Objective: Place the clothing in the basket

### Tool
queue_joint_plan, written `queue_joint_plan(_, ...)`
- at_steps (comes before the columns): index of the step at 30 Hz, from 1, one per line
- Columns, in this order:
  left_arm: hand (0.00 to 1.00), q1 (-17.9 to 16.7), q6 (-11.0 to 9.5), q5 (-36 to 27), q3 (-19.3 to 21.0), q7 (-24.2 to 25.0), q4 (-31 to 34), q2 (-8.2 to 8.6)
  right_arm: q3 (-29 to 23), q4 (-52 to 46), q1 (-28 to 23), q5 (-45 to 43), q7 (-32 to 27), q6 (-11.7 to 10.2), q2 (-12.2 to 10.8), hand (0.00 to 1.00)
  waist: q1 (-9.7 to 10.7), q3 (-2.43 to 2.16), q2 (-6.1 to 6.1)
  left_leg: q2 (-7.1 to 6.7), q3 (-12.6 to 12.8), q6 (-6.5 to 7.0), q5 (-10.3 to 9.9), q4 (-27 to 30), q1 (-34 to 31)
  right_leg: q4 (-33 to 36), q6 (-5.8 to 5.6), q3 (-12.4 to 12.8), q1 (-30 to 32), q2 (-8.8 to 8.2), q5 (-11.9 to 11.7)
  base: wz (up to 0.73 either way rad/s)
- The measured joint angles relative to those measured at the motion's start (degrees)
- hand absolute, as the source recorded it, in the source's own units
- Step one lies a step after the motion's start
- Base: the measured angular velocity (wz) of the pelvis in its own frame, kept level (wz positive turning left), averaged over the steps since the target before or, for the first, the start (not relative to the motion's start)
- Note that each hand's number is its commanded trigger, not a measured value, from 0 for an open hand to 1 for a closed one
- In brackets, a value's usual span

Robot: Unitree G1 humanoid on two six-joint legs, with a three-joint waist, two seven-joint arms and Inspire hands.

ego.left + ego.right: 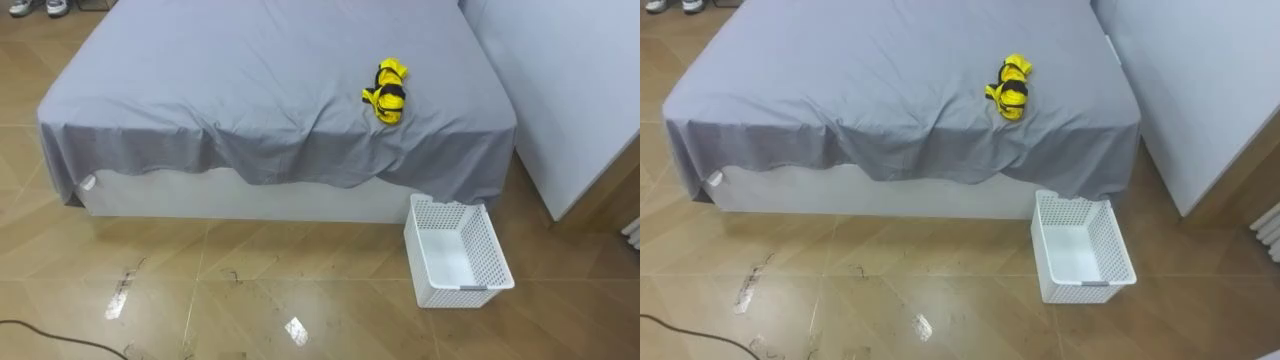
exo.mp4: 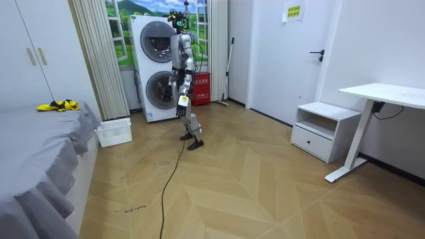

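On the grey-sheeted bed, near its right side and close to the foot edge, lies the bundle of yellow and black clothes, touched by nothing. Just below that corner, on the wooden floor, the white perforated basket stands upright beside the hanging sheet, with nothing inside it. Over in the room view the robot stands before the stacked washing machines, well apart from bed and basket, and a robot hand hangs by its hip, too small to tell whether the fingers are spread or curled.
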State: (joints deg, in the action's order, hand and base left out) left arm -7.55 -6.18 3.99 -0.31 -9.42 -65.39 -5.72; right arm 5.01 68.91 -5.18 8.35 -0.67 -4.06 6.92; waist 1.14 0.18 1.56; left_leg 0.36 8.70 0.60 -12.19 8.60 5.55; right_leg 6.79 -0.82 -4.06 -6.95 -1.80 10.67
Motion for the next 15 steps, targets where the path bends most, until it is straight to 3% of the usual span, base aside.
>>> queue_joint_plan(10, 0.00, 0.0, 0.0, 0.0, 0.1, 0.2, 0.0, 0.03, 0.1, 0.7, 0.0, 2.9, 1.0, 0.0, 0.0, 0.00, 0.0, 0.20, -0.63, 0.00, -0.1, 0.02, 0.0, 0.0, 0.0, 0.1, 0.00, -0.4, 0.0, -0.03, 0.0, 0.00)
queue_joint_plan(12, 0.00, 0.2, 0.0, -0.1, 0.1, 0.4, -0.6, 0.05, -0.3, 1.2, -0.1, 3.6, 1.8, 0.1, 0.0, 0.00, 0.2, 0.04, -0.51, 0.00, -0.5, 0.02, 0.0, 0.0, -0.1, 0.1, 0.00, -0.8, 0.0, -0.04, 0.0, 0.02)
queue_joint_plan(15, 0.00, -0.7, 0.0, -4.6, 0.2, 1.3, -1.0, 0.20, -1.3, 1.4, -0.6, 5.7, 3.3, 0.1, 0.0, 0.00, 0.1, 0.04, -0.91, 0.15, -0.2, 0.00, 0.0, -0.3, 0.0, 0.3, 0.00, -0.7, 0.0, 0.05, 0.0, -0.02)
